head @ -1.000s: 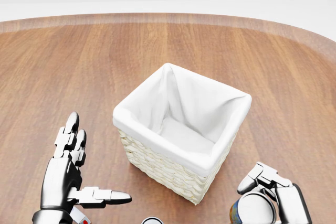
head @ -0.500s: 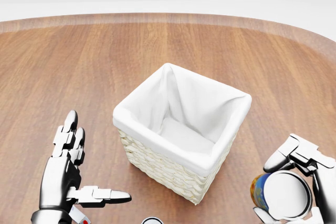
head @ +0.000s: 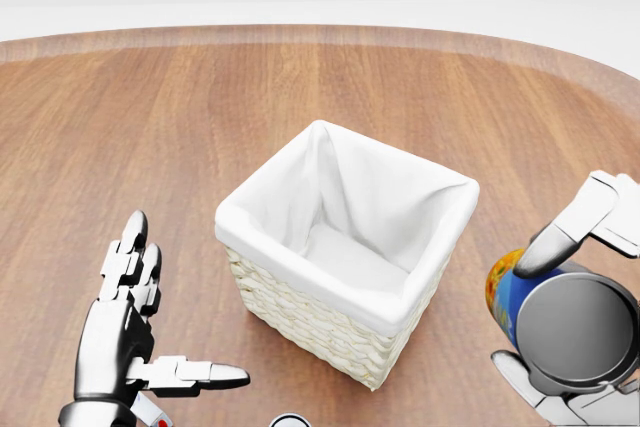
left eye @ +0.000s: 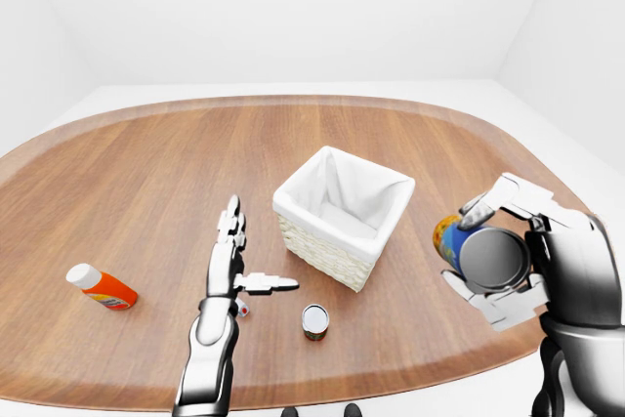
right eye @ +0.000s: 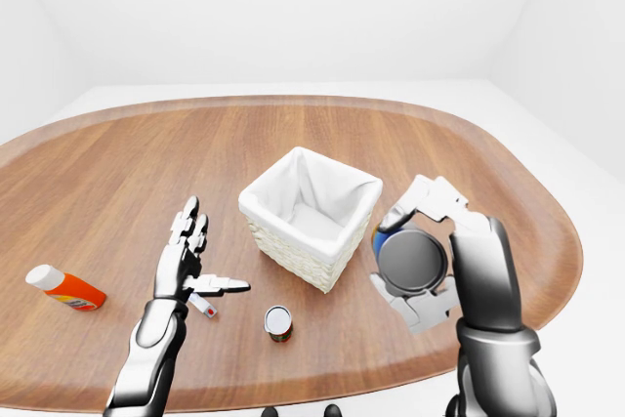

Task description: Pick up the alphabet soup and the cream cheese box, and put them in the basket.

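Observation:
The alphabet soup can (head: 508, 299), blue and orange with a grey lid facing me, is off the table at the right of the head view, and my right hand (head: 545, 312) is shut on it. It hangs to the right of the white-lined wicker basket (head: 300, 269), which holds nothing. My left hand (head: 175, 307) is open at the lower left, fingers straight and thumb pointing at the basket. Under it lies a small white and red box (right eye: 206, 307), likely the cream cheese, mostly hidden in the head view.
A second small can (left eye: 314, 320) stands on the wooden table (left eye: 146, 173) below the basket in the left-eye view. An orange bottle with a white cap (left eye: 102, 287) lies far to the left. The table's rounded edge runs just beyond my right hand.
My right hand has lifted the soup can and carried it up and to the right. The left hand and the basket have not moved.

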Tool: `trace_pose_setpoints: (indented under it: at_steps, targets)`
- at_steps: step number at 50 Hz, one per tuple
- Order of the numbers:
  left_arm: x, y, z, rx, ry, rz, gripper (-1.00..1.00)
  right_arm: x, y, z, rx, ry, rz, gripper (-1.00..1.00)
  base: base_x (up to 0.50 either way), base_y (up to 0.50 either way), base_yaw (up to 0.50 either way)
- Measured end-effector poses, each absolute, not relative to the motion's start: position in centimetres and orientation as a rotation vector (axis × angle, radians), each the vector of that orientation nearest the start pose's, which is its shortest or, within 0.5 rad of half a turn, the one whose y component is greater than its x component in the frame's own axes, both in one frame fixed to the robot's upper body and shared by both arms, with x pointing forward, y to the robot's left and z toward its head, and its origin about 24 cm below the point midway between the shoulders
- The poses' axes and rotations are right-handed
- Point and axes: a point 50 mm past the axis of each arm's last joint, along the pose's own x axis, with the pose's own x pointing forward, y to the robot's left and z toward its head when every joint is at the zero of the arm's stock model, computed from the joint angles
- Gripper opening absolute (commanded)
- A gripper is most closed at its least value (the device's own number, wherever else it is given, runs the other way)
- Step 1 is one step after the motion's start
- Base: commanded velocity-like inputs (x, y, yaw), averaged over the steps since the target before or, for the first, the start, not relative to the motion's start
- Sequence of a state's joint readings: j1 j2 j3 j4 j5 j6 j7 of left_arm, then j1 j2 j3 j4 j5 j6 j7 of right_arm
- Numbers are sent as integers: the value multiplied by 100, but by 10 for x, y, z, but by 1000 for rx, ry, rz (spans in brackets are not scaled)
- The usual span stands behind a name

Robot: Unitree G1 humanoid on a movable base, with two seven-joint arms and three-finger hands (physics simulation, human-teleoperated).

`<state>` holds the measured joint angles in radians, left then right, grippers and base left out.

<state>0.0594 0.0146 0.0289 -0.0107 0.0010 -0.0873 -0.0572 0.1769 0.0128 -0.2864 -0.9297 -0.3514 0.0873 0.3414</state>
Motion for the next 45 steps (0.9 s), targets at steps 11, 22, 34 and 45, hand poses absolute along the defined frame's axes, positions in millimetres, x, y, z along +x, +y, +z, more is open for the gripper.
trace_pose_setpoints:
  at_steps: [11,22,34,45]
  targets:
    - [241,159,39,21,-42,-15,100,164,-175,229,-628,-736,-81,-100,0,0,0]
    - [241,159,40,23,-48,-15,100,174,-163,249,-659,-870,-42,-100,0,0,0]
    - [241,160,42,23,-54,-16,100,191,-151,259,-663,-920,3,-100,0,0,0]
    - [241,160,42,23,-55,-14,100,221,-144,255,-638,-864,49,-100,0,0,0]
